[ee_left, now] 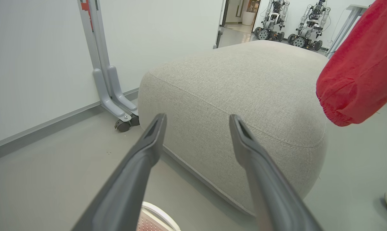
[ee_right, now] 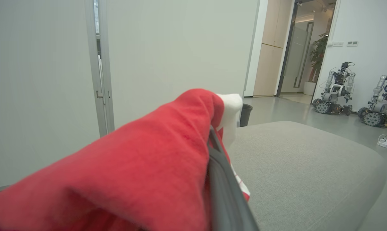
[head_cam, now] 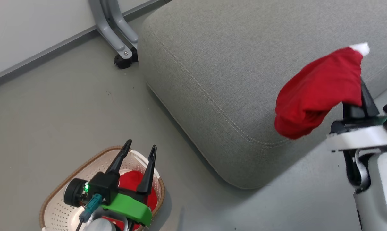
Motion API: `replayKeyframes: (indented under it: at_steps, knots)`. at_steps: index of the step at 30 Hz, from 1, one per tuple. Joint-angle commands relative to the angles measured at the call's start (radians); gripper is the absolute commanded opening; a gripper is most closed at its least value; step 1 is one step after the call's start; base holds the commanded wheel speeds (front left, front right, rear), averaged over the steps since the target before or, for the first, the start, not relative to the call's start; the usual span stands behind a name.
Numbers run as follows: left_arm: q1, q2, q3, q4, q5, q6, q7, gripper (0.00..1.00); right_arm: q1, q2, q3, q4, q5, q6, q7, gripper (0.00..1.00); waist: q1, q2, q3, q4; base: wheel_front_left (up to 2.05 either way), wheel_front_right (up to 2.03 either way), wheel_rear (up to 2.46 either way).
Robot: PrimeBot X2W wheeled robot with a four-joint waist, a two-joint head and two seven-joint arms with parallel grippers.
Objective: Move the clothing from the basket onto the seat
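Right tool clenched on trimmed garment; garment held aloft over near edge of couch, white trim uppermost. Left tool spread wide, nothing gripped, poised above basket on floor; plain garment seen lying inside basket, beneath the fingers.

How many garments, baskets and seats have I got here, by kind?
Laundry basket: 1
Grey couch: 1
Red garments: 2 (held garment; garment in the basket)
Total: 4
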Motion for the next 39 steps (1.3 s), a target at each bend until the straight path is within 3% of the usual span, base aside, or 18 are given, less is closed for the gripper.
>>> replayKeyframes:
  at_steps: [1,15,25,36,39]
  knots:
    - [0.005,0.018,0.007,-0.02,0.008,-0.002,0.0,1.0,-0.059,-0.007,-0.002,0.014,0.018,0.0,-0.003,0.0,0.0,-0.0001,0.057,0.0,0.0,0.0,0.0]
    - [-0.163,0.139,-0.124,-0.168,0.057,-0.001,0.0,1.0,-0.54,-0.166,-0.126,0.169,0.047,0.0,-0.003,0.0,0.0,-0.0001,0.329,0.121,0.0,0.0,0.0]
    - [-0.251,0.218,-0.213,-0.216,0.083,-0.001,0.0,1.0,-0.73,-0.222,-0.229,0.291,0.042,0.0,-0.003,0.0,0.0,-0.0001,0.451,0.186,0.0,0.0,0.0]
    - [-0.269,0.24,-0.197,-0.238,0.094,-0.001,0.0,1.0,-0.796,-0.226,-0.289,0.464,-0.042,0.0,-0.003,0.0,0.0,-0.0001,0.539,0.245,0.0,0.0,0.0]
    - [-0.261,0.241,-0.181,-0.235,0.106,-0.001,0.0,1.0,-0.776,-0.186,-0.316,0.542,-0.088,-0.001,-0.003,0.0,0.0,-0.0001,0.552,0.249,0.0,0.0,0.0]
